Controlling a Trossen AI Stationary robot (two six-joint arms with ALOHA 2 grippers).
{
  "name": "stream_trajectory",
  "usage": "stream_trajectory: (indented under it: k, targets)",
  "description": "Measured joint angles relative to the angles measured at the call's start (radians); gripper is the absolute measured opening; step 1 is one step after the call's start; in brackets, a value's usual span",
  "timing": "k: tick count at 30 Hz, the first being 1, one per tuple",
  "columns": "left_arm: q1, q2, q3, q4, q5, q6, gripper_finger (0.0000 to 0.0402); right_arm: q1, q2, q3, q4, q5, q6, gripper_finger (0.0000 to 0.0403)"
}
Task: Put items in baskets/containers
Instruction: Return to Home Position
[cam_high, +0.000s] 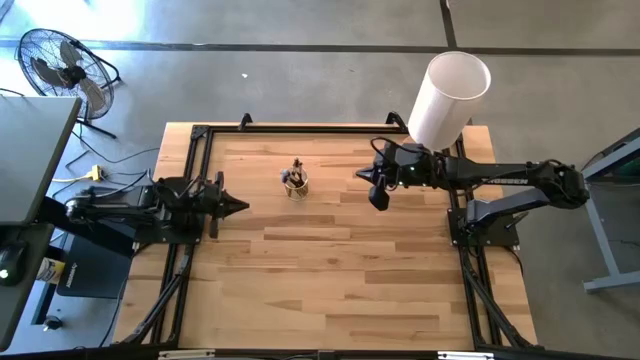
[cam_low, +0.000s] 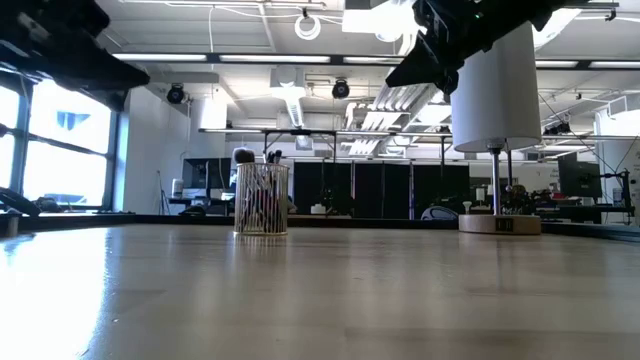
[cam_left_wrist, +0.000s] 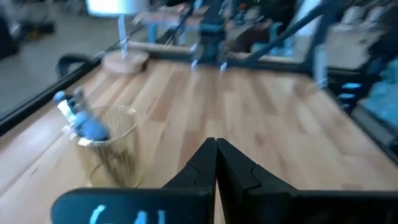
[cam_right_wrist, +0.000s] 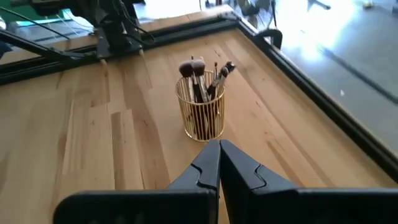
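Brushes (cam_right_wrist: 200, 74), dark handles w/ fluffy heads up, fill gold wire cup (cam_right_wrist: 200, 121).

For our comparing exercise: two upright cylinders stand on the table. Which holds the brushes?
The small wire cup: brushes stick out of its top. The tall white cylinder at the corner shows none.
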Motion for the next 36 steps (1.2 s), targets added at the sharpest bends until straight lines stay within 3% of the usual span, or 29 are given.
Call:
stream_trajectory:
  k: [2, 6, 11, 15, 20, 30, 36]
  targets:
    - [0.000, -0.089, -0.042, 0.009, 0.052, 0.019, 0.0000, 0.000, -0.022, -0.038, 0.044, -0.013, -0.032, 0.0006]
    - [0.000, -0.076, -0.105, 0.026, 0.120, 0.035, 0.0000, 0.001, -0.054, -0.093, 0.111, -0.042, -0.047, 0.0002]
    - [0.000, -0.063, -0.173, 0.190, 0.162, 0.016, 0.0000, 0.000, -0.089, -0.144, 0.199, -0.077, -0.053, 0.0001]
    - [0.000, -0.050, -0.181, 0.202, 0.079, -0.017, 0.0001, 0.000, -0.124, -0.204, 0.224, -0.105, -0.090, 0.0001]
    - [0.000, -0.039, -0.181, 0.202, 0.050, -0.018, 0.0002, -0.001, -0.202, -0.340, 0.297, -0.134, -0.114, 0.0001]
    - [0.000, -0.039, -0.181, 0.201, 0.053, -0.018, 0.0003, 0.021, -0.506, -0.698, 0.499, -0.126, 0.120, 0.0000]
    - [0.000, -0.039, -0.181, 0.200, 0.053, -0.018, 0.0003, 0.104, -0.726, -0.809, 0.506, -0.035, 0.135, 0.0000]
